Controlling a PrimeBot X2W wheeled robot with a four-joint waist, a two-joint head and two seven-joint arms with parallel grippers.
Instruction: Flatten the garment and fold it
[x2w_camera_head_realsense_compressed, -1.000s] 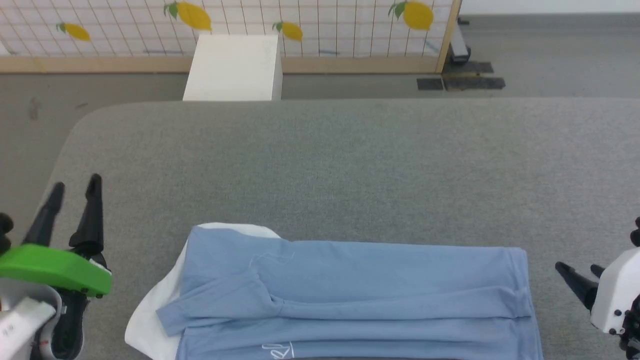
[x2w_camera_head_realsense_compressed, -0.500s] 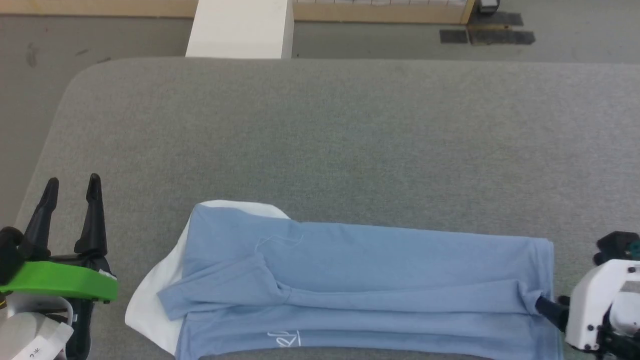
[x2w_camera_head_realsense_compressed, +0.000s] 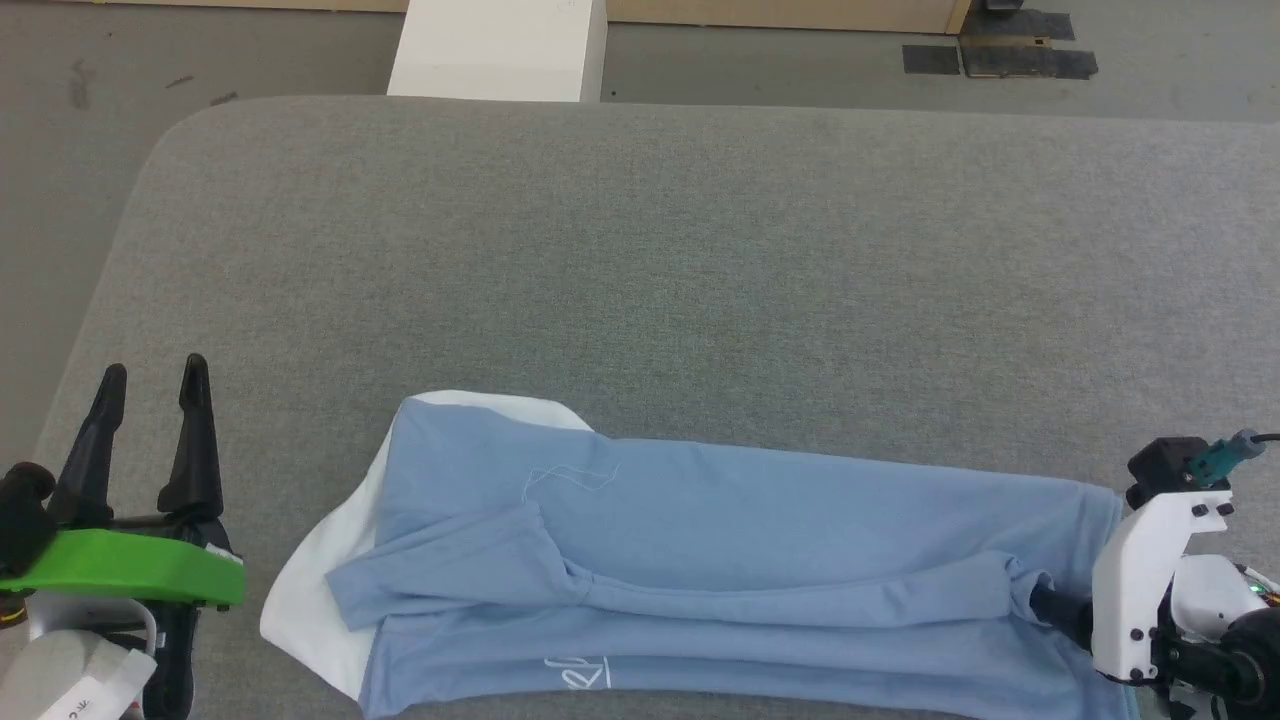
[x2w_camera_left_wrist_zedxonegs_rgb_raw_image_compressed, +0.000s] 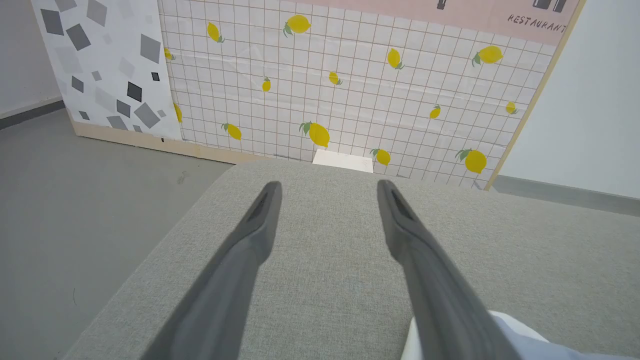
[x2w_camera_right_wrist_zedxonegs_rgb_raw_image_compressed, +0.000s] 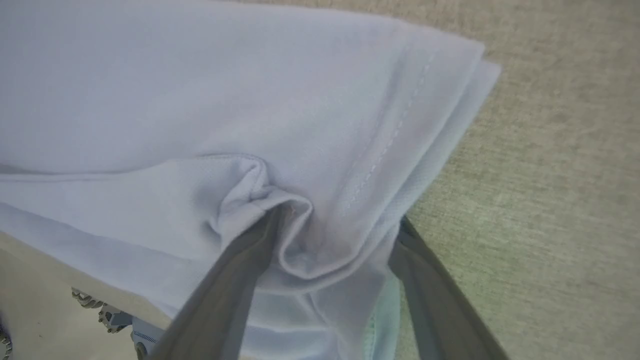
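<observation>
In the head view, the garment (x2w_camera_head_realsense_compressed: 720, 560) is lying along the near edge of the grey padded table (x2w_camera_head_realsense_compressed: 700, 250). Its lower right part is running off the bottom of the picture. Your right gripper (x2w_camera_head_realsense_compressed: 1050, 605) is reaching into the right end, and cloth is covering its fingertips. Your left gripper (x2w_camera_head_realsense_compressed: 155, 368) is hovering well apart at the left, with its fingers spread and nothing between them. A white box (x2w_camera_head_realsense_compressed: 500, 50) and dark mats (x2w_camera_head_realsense_compressed: 1000, 58) are sitting on the floor beyond the table. The garment's long axis is running left to right, with the white panel and folded sleeve at the left and the hem at the right.

In the left wrist view, the left gripper (x2w_camera_left_wrist_zedxonegs_rgb_raw_image_compressed: 329, 186) is gaping over bare table (x2w_camera_left_wrist_zedxonegs_rgb_raw_image_compressed: 325, 280). Only a corner of the garment (x2w_camera_left_wrist_zedxonegs_rgb_raw_image_compressed: 530, 345) is peeking in at the lower right. A lemon-print panel (x2w_camera_left_wrist_zedxonegs_rgb_raw_image_compressed: 350, 90) is standing behind.

In the right wrist view, the right gripper (x2w_camera_right_wrist_zedxonegs_rgb_raw_image_compressed: 340, 217) is standing wide and released. One finger (x2w_camera_right_wrist_zedxonegs_rgb_raw_image_compressed: 235, 285) is poking under a bunched fold, and the other is lying beside the stitched hem. You are seeing cloth (x2w_camera_right_wrist_zedxonegs_rgb_raw_image_compressed: 200, 90) draped between them, not pinched.
</observation>
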